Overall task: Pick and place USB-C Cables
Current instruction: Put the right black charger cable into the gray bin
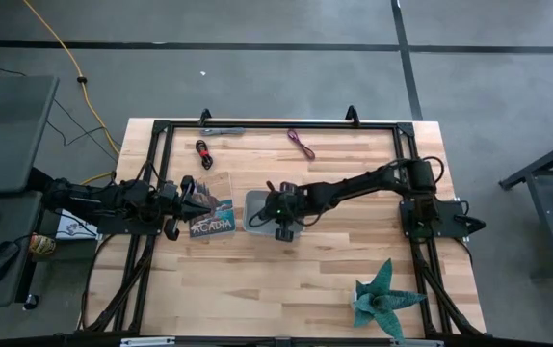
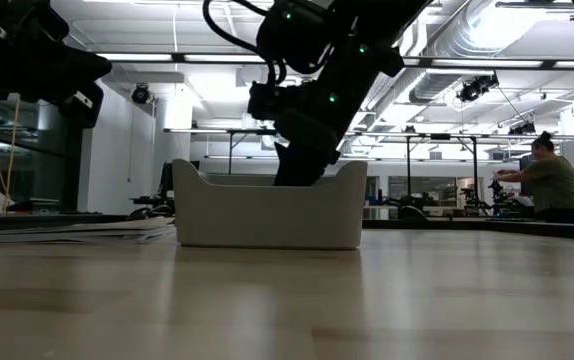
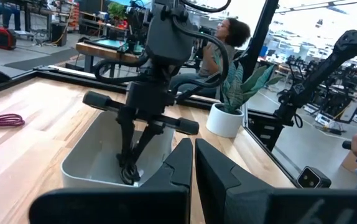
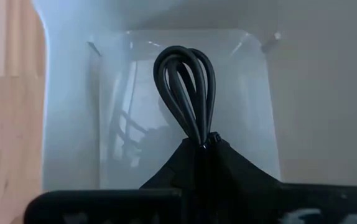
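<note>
The black USB-C cable is a looped bundle held by my right gripper inside the grey tray, near the table's middle. In the left wrist view, the right gripper reaches down into the tray. The purple cable, the black-and-red cable and the grey cable lie flat near the table's far edge. My left gripper is shut on nothing. It hovers over a booklet, left of the tray. My right gripper pinches the black cable bundle at one end of its loops between its two fingers, coming from above and pointing down. The loops hang below the fingertips inside the tray. Whether they touch the tray floor I cannot tell.
A booklet lies under my left gripper, beside the tray. A potted plant stands near the table's near right corner. A black frame borders the table. Bare wood lies in front of the tray. People work at benches behind the table.
</note>
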